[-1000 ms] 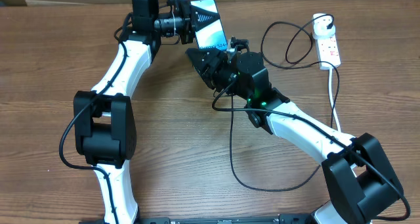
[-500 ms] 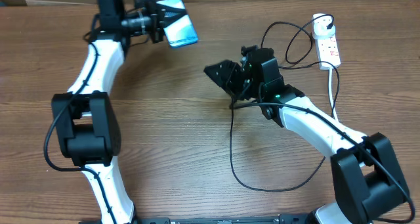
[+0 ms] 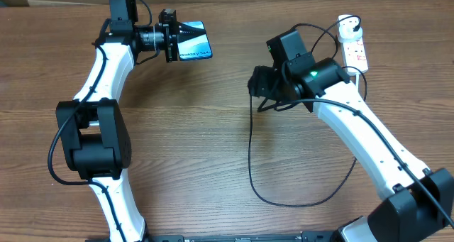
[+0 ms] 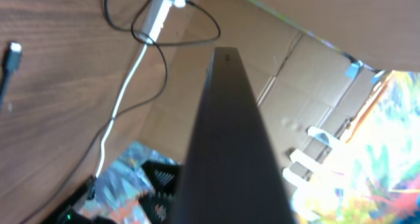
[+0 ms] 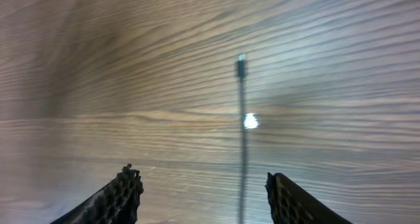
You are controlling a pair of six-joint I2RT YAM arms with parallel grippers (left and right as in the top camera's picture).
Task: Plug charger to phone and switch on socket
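My left gripper [image 3: 176, 42] is shut on the phone [image 3: 194, 42] and holds it above the table at the back left, its blue screen facing up. In the left wrist view the phone's dark edge [image 4: 230, 119] fills the middle. The charger's black cable [image 3: 250, 157] lies on the table. Its connector tip [image 5: 241, 58] lies free ahead of my open, empty right gripper [image 5: 200, 175], and the cable runs between the fingers. The tip also shows in the left wrist view [image 4: 14, 50]. The white adapter [image 3: 346, 30] sits in the socket [image 3: 355, 52] at the back right.
The socket's white cord [image 3: 362, 107] runs down the right side, past my right arm. The black cable loops near the socket and curves across the front middle [image 3: 298, 203]. A cardboard wall stands behind the table.
My right gripper has drawn back to the right, away from the phone, and now points down over the cable. My left gripper has swung the phone left and turned it flat.
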